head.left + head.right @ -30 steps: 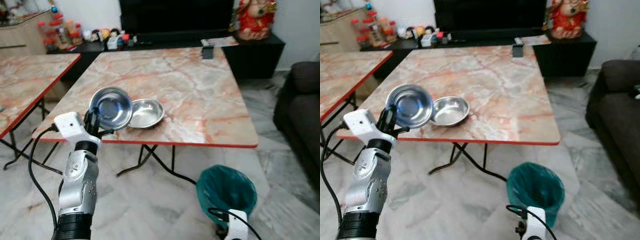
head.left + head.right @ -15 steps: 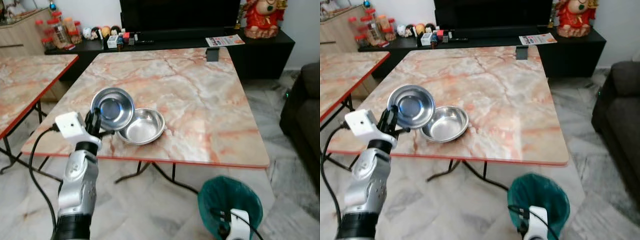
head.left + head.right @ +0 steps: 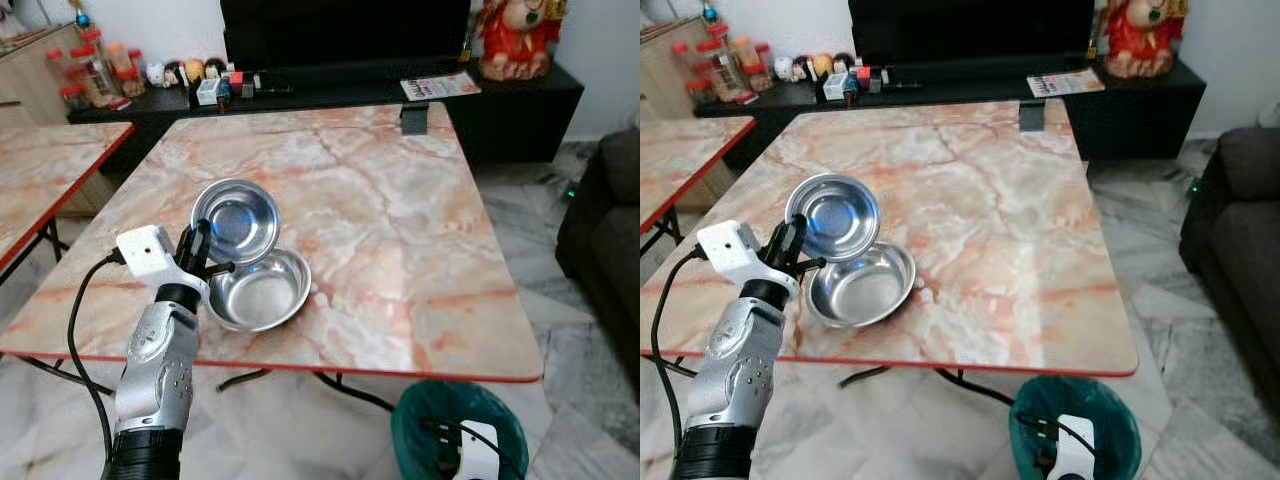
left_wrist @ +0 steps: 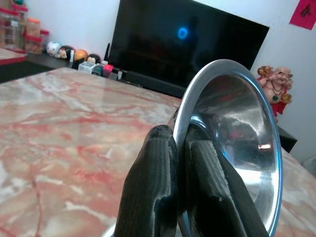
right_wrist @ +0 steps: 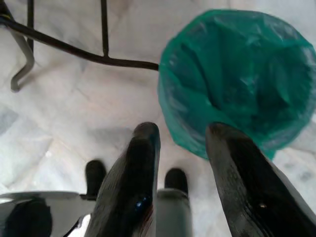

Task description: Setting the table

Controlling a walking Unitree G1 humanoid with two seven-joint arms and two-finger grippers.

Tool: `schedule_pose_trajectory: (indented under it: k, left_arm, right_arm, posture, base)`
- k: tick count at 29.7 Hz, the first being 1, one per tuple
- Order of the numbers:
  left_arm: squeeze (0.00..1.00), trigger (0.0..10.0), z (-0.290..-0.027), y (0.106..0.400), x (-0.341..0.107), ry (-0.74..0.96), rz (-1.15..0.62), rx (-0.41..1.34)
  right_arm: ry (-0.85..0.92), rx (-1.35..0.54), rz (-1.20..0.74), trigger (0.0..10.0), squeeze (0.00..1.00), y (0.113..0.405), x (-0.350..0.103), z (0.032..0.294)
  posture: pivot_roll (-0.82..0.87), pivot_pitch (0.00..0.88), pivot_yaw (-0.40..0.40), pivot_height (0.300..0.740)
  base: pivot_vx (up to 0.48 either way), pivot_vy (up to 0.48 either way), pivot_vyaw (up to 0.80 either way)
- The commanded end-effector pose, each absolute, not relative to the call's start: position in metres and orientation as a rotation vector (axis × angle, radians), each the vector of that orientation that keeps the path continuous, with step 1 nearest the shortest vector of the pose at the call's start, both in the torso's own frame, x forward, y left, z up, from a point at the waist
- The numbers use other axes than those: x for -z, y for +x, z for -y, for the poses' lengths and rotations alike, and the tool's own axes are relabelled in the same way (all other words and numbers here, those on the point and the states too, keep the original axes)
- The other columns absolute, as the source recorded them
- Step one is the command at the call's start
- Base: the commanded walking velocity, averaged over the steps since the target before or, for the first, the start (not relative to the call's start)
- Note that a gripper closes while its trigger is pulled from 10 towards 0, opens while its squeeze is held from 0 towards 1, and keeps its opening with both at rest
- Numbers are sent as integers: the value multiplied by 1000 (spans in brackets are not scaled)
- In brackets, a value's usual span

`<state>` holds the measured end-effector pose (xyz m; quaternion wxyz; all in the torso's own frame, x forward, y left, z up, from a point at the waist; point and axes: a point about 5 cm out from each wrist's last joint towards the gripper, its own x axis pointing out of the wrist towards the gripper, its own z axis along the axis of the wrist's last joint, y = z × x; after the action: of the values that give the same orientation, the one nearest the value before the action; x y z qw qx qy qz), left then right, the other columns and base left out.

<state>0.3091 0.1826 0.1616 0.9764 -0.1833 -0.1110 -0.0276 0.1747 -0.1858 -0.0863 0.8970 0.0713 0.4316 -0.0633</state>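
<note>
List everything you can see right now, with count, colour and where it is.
held steel bowl: 1, silver, tilted on edge above the table's near left part
steel bowl: 1, silver, resting on the table
marble-pattern table: 1, pink with red edge, centre
second table: 1, same pattern, left
bin: 1, green liner, on the floor
TV: 1, black, behind the table
red figurine: 1, on the TV stand
sofa: 1, dark, right
left gripper: shut on the bowl rim
right gripper: open, hanging over the bin
</note>
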Motion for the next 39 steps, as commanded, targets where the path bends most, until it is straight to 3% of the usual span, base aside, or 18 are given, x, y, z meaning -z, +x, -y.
schedule_pose_trajectory:
  k: [1, 4, 10, 15, 23, 39]
  left_arm:
    - [0, 10000, -183, 307, -159, -398, 202, 68]
    - [0, 10000, -176, 307, -156, -413, 176, 98]
    - [0, 10000, -132, 310, -144, -586, 61, 217]
    - [0, 10000, -123, 310, -140, -662, 26, 193]
    - [0, 10000, -135, 321, -153, -786, 30, 64]
    - [0, 10000, -151, 321, -143, -762, -303, 5]
  right_arm:
    - [164, 127, -903, 10000, 0, 172, 88, 180]
    - [161, 127, -904, 10000, 0, 171, 88, 181]
    - [124, 112, -901, 10000, 0, 173, 86, 192]
    - [116, 127, -889, 10000, 0, 175, 84, 200]
    - [139, 138, -889, 10000, 0, 171, 86, 194]
    - [215, 165, -914, 10000, 0, 161, 94, 170]
  posture:
    - [85, 44, 60, 740]
    - [85, 43, 54, 740]
    - [66, 35, -3, 740]
    - [51, 29, -8, 740]
    - [52, 35, 32, 740]
    - [91, 40, 132, 740]
  base:
    - [0, 0, 0]
    - [0, 0, 0]
    - [0, 0, 0]
    - [0, 0, 0]
    - [0, 0, 0]
    - [0, 0, 0]
